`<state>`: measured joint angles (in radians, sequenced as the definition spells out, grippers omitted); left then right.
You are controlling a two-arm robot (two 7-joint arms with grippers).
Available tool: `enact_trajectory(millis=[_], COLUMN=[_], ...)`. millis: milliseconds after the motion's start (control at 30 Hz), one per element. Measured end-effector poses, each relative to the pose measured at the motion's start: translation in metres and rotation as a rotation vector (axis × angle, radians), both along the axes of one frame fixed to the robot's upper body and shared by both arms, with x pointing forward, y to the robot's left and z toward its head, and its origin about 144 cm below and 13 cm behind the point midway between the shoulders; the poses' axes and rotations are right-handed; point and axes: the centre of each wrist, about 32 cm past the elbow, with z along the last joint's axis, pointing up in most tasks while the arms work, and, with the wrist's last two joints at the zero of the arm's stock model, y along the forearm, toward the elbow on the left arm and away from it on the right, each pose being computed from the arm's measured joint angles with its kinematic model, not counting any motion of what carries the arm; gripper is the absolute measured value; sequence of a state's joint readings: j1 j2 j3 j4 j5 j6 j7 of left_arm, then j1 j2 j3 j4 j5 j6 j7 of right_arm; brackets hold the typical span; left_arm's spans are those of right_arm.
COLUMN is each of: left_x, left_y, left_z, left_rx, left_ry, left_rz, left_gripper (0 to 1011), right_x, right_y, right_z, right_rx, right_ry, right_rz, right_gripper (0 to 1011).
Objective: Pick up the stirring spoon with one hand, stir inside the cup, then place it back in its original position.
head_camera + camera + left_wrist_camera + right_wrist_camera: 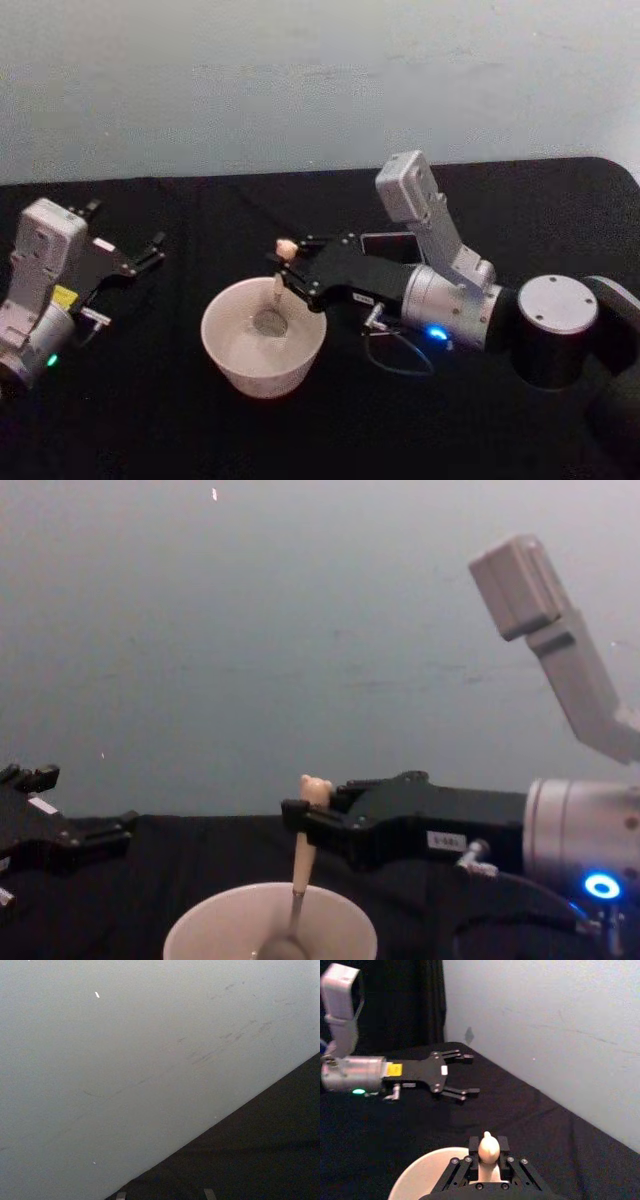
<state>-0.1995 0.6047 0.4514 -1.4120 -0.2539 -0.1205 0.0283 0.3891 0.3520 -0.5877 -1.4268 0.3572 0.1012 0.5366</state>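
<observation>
A pale wall (300, 80) backs a black cloth-covered surface (150, 420); the left wrist view takes in a stretch of that wall and a wedge of the cloth. Two arms reach inward. The right hand (287, 272) hangs over the far rim of the cup (262, 375), clamped on the spoon (277, 290) just under its bear head. The left hand (466, 1074) rests idle at the surface's left side, well apart from the cup. The right wrist view gives it side-on, fingers spread.

From the head view the cup sits mid-surface, and the dark holder (388, 244) stands behind the right forearm, near the cup but apart from it. The chest view adds the side profile: the spoon stands nearly upright, handle pinched between the fingers, thin neck dropping into the cup, metal bowl low inside near the bottom. The right wrist view looks down on the bear head between the fingertips.

One cup, one spoon, one holder, two hands.
</observation>
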Motion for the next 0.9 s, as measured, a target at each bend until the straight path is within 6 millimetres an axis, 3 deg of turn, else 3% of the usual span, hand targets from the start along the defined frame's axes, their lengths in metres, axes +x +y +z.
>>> enact_trajectory(millis=[500, 900], left_x=[0.0, 0.0], left_y=[0.0, 0.0], left_z=[0.0, 0.0], left_rx=[0.0, 0.0], left_ry=[0.0, 0.0], left_rz=[0.0, 0.0], left_gripper=[1001, 1002], right_x=[-0.022, -0.021], right_y=[-0.005, 0.011], right_z=[0.006, 0.006], right_rx=[0.027, 0.034], right_ry=[0.007, 0.011], right_rz=[0.091, 0.099], right_gripper=[214, 214])
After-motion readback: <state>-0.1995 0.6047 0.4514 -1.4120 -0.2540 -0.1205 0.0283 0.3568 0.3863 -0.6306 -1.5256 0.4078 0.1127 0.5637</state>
